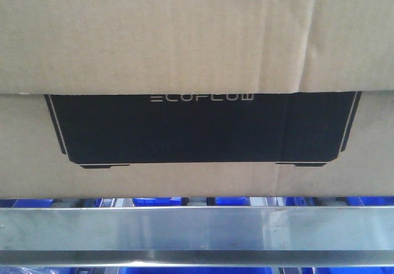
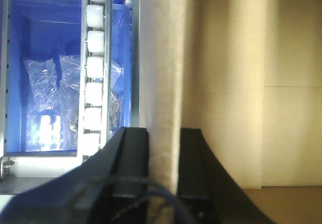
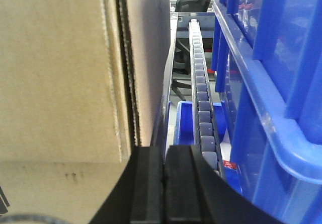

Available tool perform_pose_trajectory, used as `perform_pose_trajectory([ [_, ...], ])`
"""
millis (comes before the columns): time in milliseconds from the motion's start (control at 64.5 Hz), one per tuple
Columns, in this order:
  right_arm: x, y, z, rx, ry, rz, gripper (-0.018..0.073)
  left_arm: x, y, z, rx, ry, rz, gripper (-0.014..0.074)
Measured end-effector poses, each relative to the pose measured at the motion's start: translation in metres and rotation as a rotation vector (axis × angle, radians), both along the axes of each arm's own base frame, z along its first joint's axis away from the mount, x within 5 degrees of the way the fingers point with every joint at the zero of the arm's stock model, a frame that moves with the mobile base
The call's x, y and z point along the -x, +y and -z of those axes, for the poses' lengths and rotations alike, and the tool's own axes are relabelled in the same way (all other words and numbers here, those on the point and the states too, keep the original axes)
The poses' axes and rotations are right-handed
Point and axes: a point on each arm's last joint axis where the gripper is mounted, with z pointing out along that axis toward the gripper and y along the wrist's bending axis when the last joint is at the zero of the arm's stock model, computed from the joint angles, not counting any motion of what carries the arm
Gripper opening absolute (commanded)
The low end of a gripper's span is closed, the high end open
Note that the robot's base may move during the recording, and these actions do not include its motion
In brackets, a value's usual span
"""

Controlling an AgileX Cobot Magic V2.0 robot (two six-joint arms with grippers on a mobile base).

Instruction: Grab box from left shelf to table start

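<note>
Pinching with the left gripper [image 2: 162,136] an upright wall of the large brown corrugated cardboard box [image 1: 184,40]; pressing the right gripper [image 3: 163,168] fingers together on nothing, just beside that box; sitting on the silver-grey metal-railed shelf [image 1: 197,231], blue plastic bins [image 3: 266,83] lying beyond.

Brown box [image 1: 197,52], black ECOFLOW panel [image 1: 200,132], above silver shelf rail [image 1: 197,232]; blue bins [image 1: 154,201] behind.

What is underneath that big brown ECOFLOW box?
Below the box a silver metal rail crosses the front, with blue bins showing through the narrow gap above it. What the box actually rests on is hidden by the box and rail.
</note>
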Motion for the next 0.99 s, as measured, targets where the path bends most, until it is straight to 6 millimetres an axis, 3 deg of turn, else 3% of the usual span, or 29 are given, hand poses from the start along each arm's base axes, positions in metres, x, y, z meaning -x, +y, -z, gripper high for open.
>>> perform_pose_trajectory([
  [853,0.0,0.0,-0.0002,0.0,-0.002,0.0,0.0049,0.0,0.0,0.0,0.0,0.0,0.0,-0.0104],
  [992,0.002,0.0009,-0.0014,-0.018,0.102,-0.011,0.0049,0.0,0.0,0.0,0.0,0.0,0.0,-0.0104],
])
